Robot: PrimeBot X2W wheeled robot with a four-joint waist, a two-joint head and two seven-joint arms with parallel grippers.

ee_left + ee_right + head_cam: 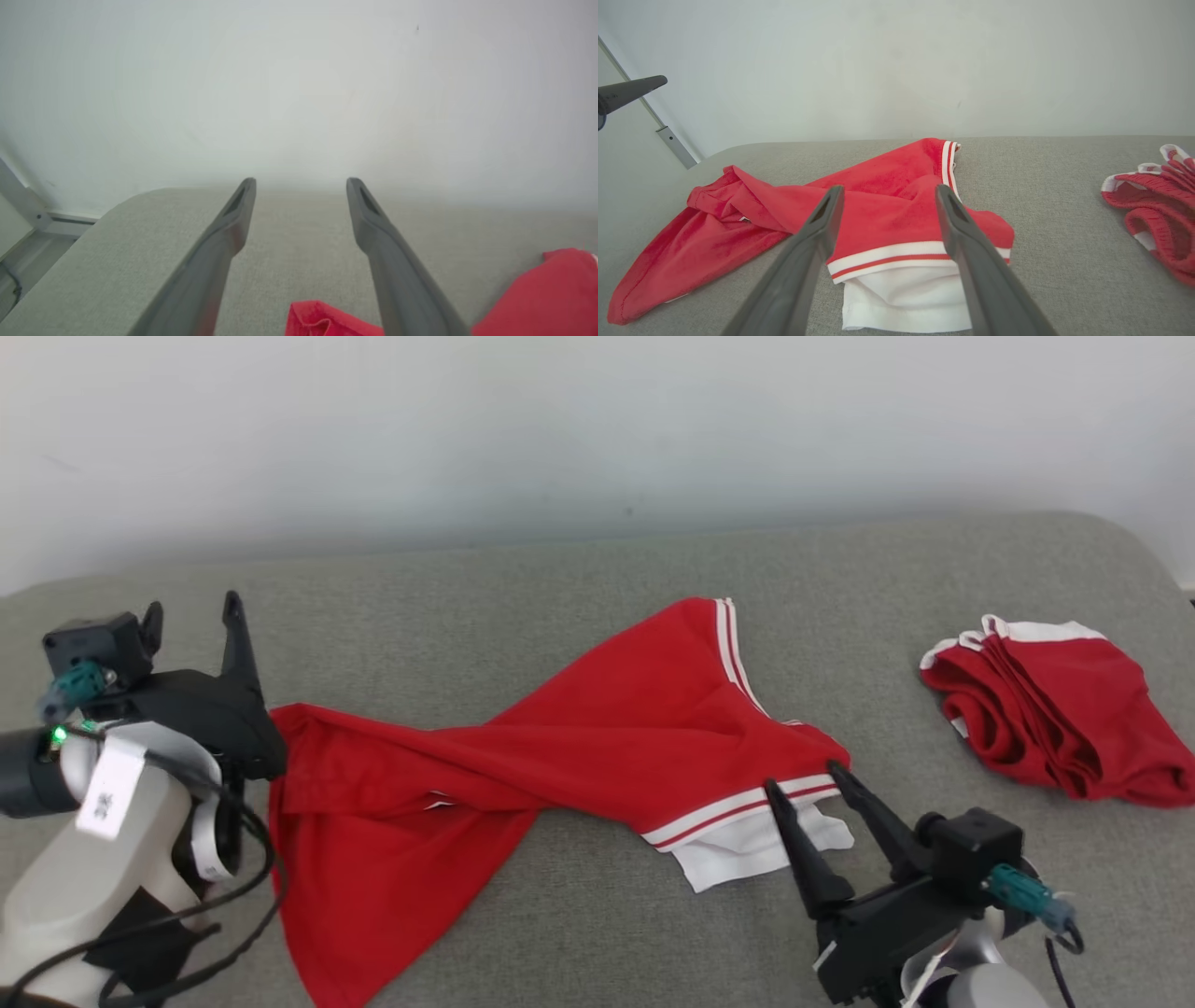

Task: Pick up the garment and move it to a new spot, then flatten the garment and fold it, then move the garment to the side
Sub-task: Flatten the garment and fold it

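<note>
No legible text; the white tag (110,787) is blurred.

Holds the left hand (192,604) up at lower left, fingers (240,653) spread wide, pointing up. Poises the right hand (802,777) at lower right, fingers likewise parted, slanting up and leftward.

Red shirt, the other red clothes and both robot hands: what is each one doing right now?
red shirt: lying twisted and wrinkled on the grey pad, not flat, not folded, not held.
other red garment: bunched in a heap at the right, apart from the shirt.
left gripper: open, empty, by the shirt's left edge.
right gripper: open, empty, fingertips at the striped white hem.
</note>
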